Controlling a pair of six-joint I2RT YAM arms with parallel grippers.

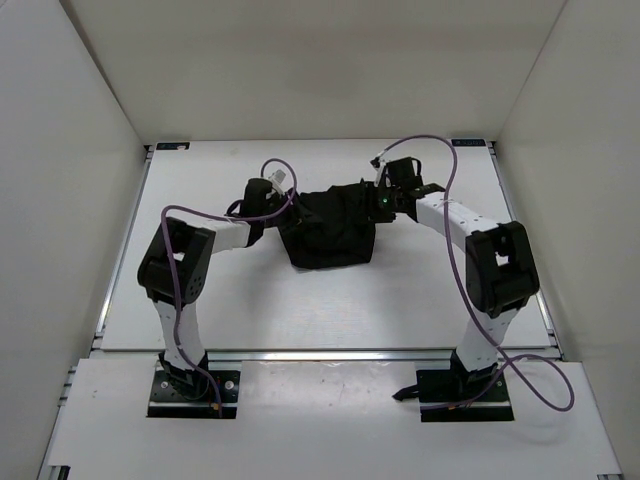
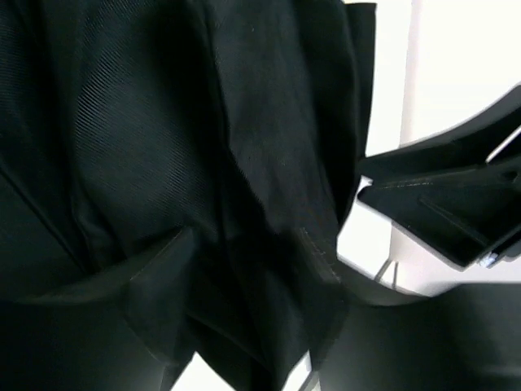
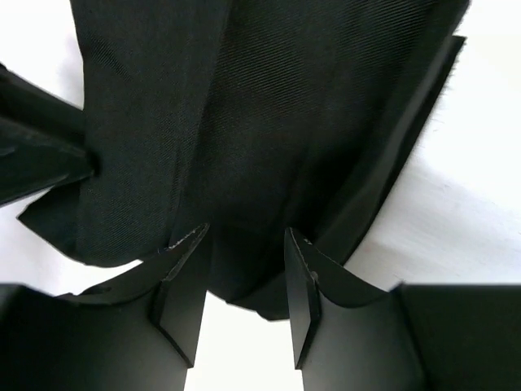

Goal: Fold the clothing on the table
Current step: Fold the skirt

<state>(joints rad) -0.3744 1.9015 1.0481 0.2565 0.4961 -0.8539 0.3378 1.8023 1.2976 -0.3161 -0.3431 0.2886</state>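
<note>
White walls [image 1: 300, 70] box in the white matte surface [image 1: 300, 310]; purple cables [image 1: 430, 138] arch over both arms. The wrinkled black fabric garment [image 1: 330, 230] lies mid-surface, folds between parted left fingers [image 2: 155, 285] and parted right fingers [image 3: 183, 285]; cannot tell whether either grasps.

Overhead camera looks down; wrist cameras crowd clothing [image 1: 330, 232].

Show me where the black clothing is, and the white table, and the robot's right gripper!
clothing [image 1: 330, 232]: top view, middle of the bunched black fabric.
table [image 1: 300, 310]: top view, bare white surface in front of the clothing.
right gripper [image 3: 244, 238]: right wrist view, midway between its two fingertips.
</note>
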